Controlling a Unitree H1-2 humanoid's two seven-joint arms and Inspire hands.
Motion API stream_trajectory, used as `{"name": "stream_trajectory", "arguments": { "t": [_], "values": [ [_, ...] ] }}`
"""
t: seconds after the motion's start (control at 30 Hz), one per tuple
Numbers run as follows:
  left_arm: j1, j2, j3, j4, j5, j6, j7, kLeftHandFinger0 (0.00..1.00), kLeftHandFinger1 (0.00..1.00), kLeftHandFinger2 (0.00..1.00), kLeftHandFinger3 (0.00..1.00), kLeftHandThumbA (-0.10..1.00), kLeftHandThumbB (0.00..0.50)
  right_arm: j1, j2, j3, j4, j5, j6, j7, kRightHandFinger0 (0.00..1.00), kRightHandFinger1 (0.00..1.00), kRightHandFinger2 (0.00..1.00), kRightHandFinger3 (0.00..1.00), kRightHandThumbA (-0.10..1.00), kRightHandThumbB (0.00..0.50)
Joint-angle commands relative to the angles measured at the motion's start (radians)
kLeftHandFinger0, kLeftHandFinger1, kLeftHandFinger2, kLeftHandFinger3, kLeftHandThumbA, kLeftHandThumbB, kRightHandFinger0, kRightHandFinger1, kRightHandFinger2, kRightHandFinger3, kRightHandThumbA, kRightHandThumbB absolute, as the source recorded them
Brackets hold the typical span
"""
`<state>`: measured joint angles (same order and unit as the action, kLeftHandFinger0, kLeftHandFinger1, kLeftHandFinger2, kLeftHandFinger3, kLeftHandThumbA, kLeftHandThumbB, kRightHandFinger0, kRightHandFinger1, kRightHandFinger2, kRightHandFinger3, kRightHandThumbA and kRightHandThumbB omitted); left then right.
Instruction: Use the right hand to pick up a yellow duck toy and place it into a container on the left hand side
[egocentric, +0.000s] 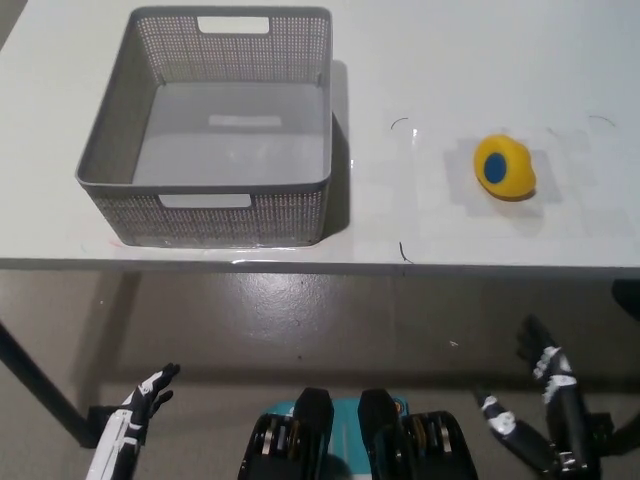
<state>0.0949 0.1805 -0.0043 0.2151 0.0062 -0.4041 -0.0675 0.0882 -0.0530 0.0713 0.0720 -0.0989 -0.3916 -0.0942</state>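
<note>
A white table (450, 60) fills the upper half of the view, its front edge running straight across the middle. On it, toward the left, sits a grey mesh basket (215, 215) with handle cut-outs in its near and far walls; nothing lies inside it. The duck (504, 167), yellow with a blue round patch facing up, lies on the table well to the right of the basket, apart from it and from both hands. A few thin dark marks show on the tabletop between basket and duck.

Below the table edge is a dull grey-brown floor (330, 320), with a dark table leg (35, 385) slanting down below the basket's left corner.

The left hand (148, 392), white, hangs low over the floor, below the basket, fingers spread and holding nothing. The right hand (545, 365), black, is low over the floor below the duck, fingers apart and empty.
</note>
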Motion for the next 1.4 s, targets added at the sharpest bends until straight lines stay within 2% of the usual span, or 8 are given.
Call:
{"name": "stream_trajectory", "arguments": {
  "t": [0.0,0.1,0.33,0.43,0.6,0.73,0.97,1.37],
  "values": [
    [0.001,0.018,0.003,-0.008,-0.003,-0.066,-0.017,1.00,1.00,1.00,1.00,1.00,0.235,-0.010,-0.037,-0.056,-0.136,-0.083,-0.078,-0.094,0.96,1.00,1.00,1.00,0.78,0.195],
    [0.001,0.017,0.002,-0.008,0.000,-0.066,-0.016,1.00,1.00,1.00,1.00,1.00,0.224,-0.030,-0.055,-0.080,-0.184,-0.117,-0.065,-0.070,1.00,1.00,1.00,1.00,0.86,0.254],
    [0.007,0.018,0.007,-0.008,-0.008,-0.066,-0.023,1.00,1.00,1.00,1.00,1.00,0.223,-0.229,-0.196,-0.092,-0.340,-0.338,0.217,0.064,1.00,1.00,1.00,1.00,0.87,0.455],
    [0.011,0.018,0.008,-0.008,-0.001,-0.066,-0.021,1.00,1.00,1.00,1.00,1.00,0.225,-0.296,-0.226,-0.087,-0.338,-0.392,0.298,0.094,1.00,1.00,1.00,1.00,0.90,0.492],
    [0.007,0.020,0.009,-0.004,0.001,-0.066,-0.020,1.00,1.00,1.00,1.00,1.00,0.228,-0.510,-0.273,-0.070,-0.249,-0.452,0.445,0.134,1.00,1.00,1.00,1.00,0.81,0.482],
    [0.012,0.023,0.015,-0.010,0.005,-0.066,-0.015,1.00,1.00,1.00,1.00,1.00,0.224,-0.654,-0.292,-0.032,-0.122,-0.481,0.454,0.144,1.00,1.00,1.00,1.00,0.71,0.465],
    [0.012,0.026,0.018,-0.003,0.006,-0.066,-0.015,1.00,1.00,1.00,1.00,1.00,0.221,-0.873,-0.343,0.099,0.157,-0.574,0.453,0.175,1.00,1.00,1.00,1.00,0.81,0.496],
    [0.011,0.027,0.014,0.002,0.016,-0.066,-0.013,1.00,1.00,1.00,1.00,1.00,0.223,-1.097,-0.344,0.290,0.656,-0.658,0.411,0.084,1.00,1.00,1.00,1.00,0.78,0.500]
  ]
}}
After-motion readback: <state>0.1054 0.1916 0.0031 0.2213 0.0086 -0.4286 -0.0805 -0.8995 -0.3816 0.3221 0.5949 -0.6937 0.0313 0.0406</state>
